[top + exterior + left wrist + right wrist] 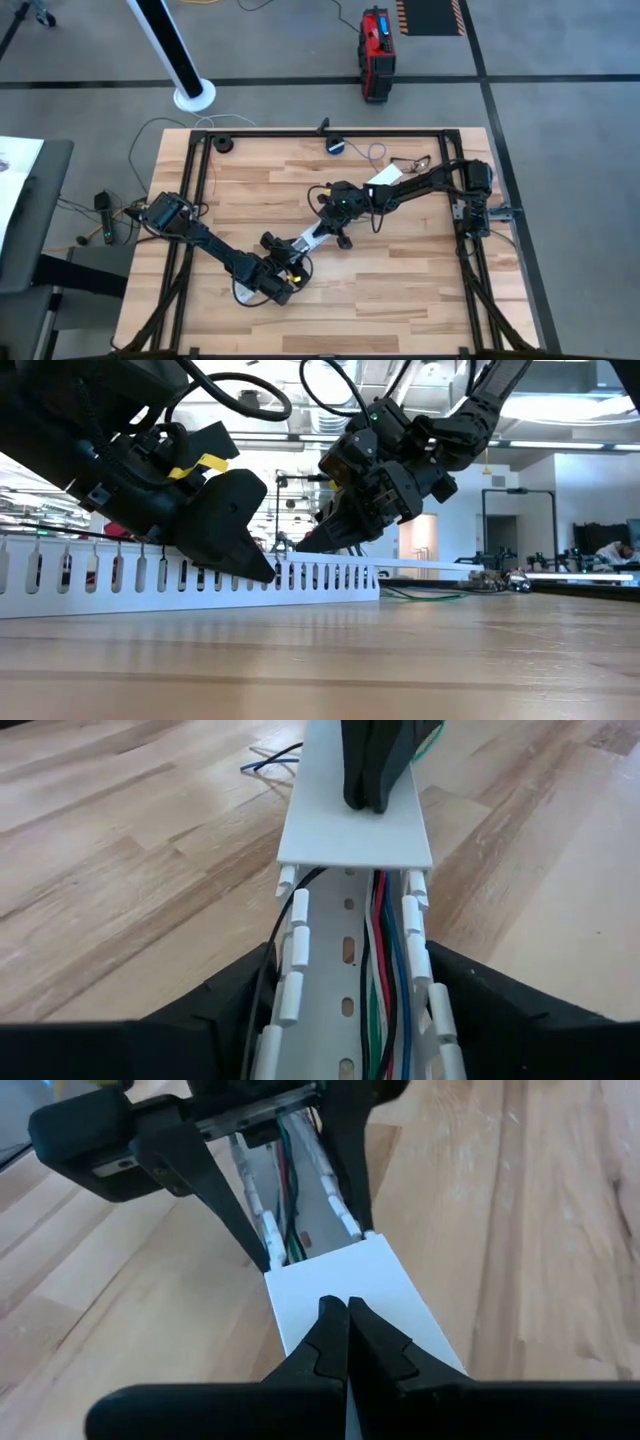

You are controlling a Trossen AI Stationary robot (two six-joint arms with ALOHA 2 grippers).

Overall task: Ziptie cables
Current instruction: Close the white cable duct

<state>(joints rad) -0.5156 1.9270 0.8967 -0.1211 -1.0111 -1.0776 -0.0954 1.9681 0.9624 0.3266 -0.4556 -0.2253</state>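
A long white slotted cable duct (305, 245) lies slantwise on the wooden table. The cables (378, 970), black, red, green, blue and white wires, run along its open channel. A flat white lid (352, 825) covers the far stretch of the duct. My left gripper (348, 955) straddles the uncovered stretch just short of the lid's end, shut on the duct. My right gripper (347, 1305) is shut, its tips down on the lid. In the high view my left gripper (295, 265) and my right gripper (325, 228) sit close together along the duct. My left gripper holds the duct by its two slotted side walls (290, 982), one finger outside each wall, just before the lid's end. The fingers lie along the duct, slanting down from the table's near left. The duct rests on the table. My right gripper presses its shut fingertips (330, 1342) down on the lid's top face (385, 1295), near the lid's end by my left gripper. It comes slanting down from the far right, in line with the duct.
A small round blue-black device (335, 146) with a pale cord sits at the far edge, loose wires (410, 160) at the far right. Thin blue and dark wires (270, 760) lie beside the duct. The black frame rails (200, 190) run along both table sides.
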